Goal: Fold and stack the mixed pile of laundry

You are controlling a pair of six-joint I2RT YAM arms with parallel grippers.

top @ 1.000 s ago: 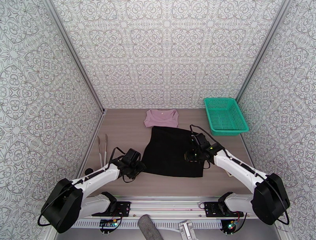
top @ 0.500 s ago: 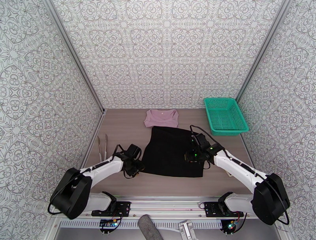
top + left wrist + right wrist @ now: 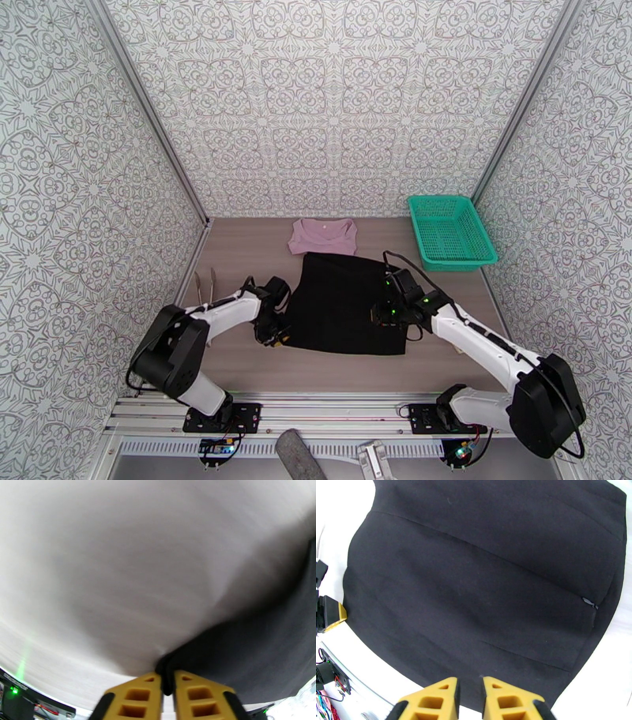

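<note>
A large plain black cloth garment (image 3: 346, 304) lies spread flat and smooth, narrow at its far edge and widening toward the near one. Its near-left corner is bunched into a small fold. A smaller dusty mauve-pink cloth shirt (image 3: 322, 236) lies flat just beyond it, hem meeting the black garment's far edge.

Brownish wood-grain desk (image 3: 245, 253), closed in on three sides by walls (image 3: 332, 103) papered in a grey-and-white floral tile pattern, with slim metal posts at the two far corners. At the far right of the desk, close to the right wall, a teal plastic mesh basket (image 3: 452, 231), rectangular and upright. Near the left wall, two slim metal sticks (image 3: 198, 286) lying side by side. Along the near edge, an aluminium rail (image 3: 332, 406). Below the rail, a grey cylindrical object (image 3: 294, 456), lying tilted.
</note>
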